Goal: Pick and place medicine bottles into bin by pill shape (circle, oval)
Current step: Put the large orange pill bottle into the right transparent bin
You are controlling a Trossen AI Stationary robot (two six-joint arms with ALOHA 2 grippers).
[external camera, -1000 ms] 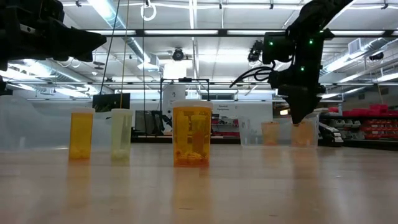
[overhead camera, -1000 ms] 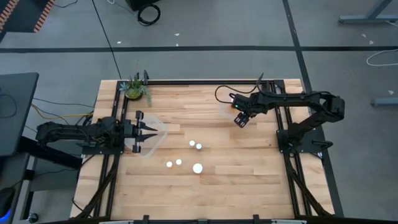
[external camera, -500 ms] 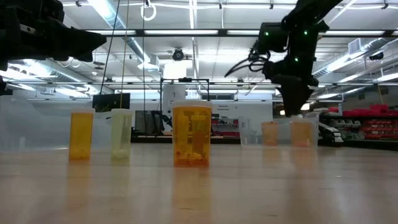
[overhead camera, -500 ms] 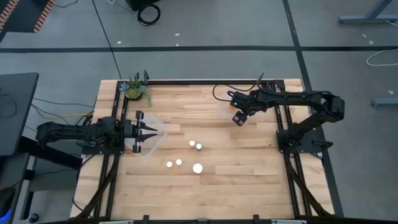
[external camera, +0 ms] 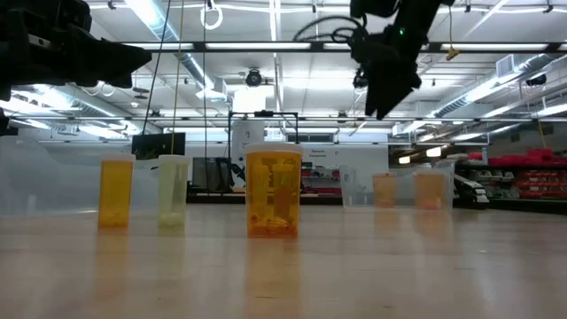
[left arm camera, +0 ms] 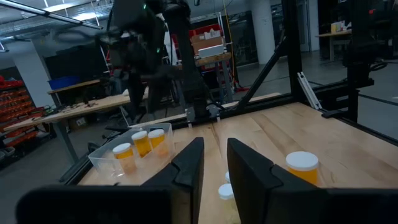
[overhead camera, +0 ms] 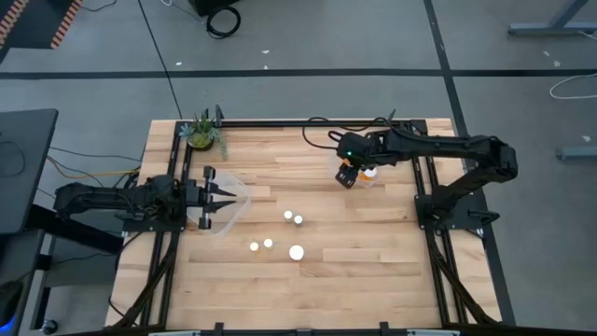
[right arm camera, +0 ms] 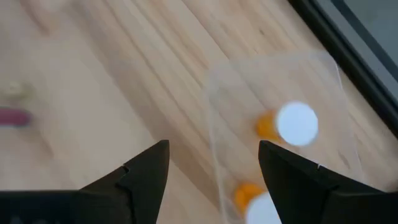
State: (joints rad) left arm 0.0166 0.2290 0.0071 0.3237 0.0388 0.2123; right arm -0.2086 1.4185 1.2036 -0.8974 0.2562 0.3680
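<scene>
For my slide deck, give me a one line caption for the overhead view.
Right gripper, jaws open, beside its clear bin; five white-capped medicine bottles remain mid-table.

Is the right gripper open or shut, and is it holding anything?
Open and empty: the right gripper has its fingers spread with nothing between them, above the clear bin.

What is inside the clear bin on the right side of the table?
The clear bin holds orange bottles with white caps: one bottle shows fully, another partly, behind a right gripper finger. The left wrist view shows three.
</scene>
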